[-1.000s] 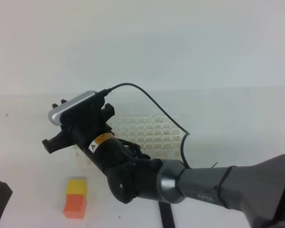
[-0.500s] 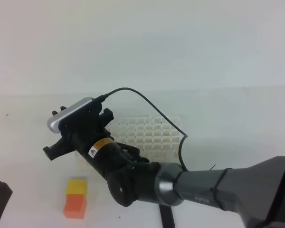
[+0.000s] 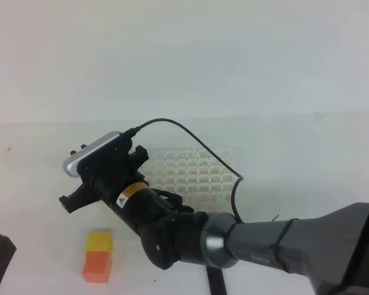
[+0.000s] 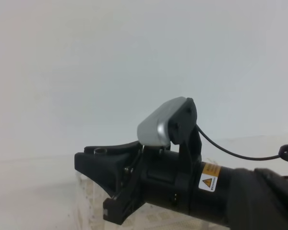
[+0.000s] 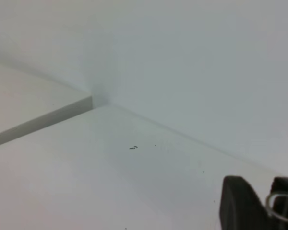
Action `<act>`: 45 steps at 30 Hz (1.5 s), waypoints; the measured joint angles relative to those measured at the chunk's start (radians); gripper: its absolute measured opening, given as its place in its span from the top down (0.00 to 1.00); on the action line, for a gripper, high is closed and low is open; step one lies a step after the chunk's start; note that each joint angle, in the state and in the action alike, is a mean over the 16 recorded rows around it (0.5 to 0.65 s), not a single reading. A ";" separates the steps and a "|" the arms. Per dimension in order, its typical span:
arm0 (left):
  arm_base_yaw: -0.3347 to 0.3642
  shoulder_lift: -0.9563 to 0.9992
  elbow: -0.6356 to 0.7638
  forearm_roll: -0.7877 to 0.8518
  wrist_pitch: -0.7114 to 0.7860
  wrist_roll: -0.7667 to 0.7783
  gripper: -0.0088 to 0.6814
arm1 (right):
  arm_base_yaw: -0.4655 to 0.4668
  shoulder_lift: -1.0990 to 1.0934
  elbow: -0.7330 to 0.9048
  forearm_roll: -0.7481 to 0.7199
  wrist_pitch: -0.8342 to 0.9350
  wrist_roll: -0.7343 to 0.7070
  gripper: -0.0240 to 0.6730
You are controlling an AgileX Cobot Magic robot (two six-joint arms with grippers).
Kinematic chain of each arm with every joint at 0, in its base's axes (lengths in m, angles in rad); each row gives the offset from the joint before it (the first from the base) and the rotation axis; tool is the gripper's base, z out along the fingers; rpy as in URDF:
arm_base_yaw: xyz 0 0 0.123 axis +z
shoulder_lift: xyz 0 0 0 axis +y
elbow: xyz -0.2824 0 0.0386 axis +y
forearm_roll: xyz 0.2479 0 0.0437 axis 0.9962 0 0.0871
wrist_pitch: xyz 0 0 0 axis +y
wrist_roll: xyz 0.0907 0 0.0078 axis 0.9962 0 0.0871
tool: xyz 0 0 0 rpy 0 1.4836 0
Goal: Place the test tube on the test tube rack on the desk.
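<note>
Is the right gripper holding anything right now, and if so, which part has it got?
Yes. The right gripper holds the test tube, pinched close to its round open rim. The rest of the tube cannot be seen.

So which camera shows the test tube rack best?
The exterior high view: the test tube rack shows its grid of square holes, partly covered by the arm. The left wrist view catches only a pale strip of it behind the gripper; the right wrist view shows none.
</note>
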 joint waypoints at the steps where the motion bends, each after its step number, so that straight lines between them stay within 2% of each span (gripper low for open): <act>1: 0.000 0.000 0.000 0.000 0.000 0.000 0.99 | 0.000 0.000 0.000 0.000 0.002 0.000 0.80; 22: 0.000 0.000 0.000 0.000 -0.002 0.000 0.99 | 0.000 0.002 0.002 0.000 0.038 -0.004 0.78; 35: 0.000 0.002 0.000 0.000 -0.002 0.000 0.99 | 0.000 0.018 0.014 0.003 0.147 -0.005 0.64; 45: 0.001 0.004 0.000 0.000 -0.001 0.000 0.99 | 0.000 -0.015 0.016 0.001 0.165 -0.014 0.51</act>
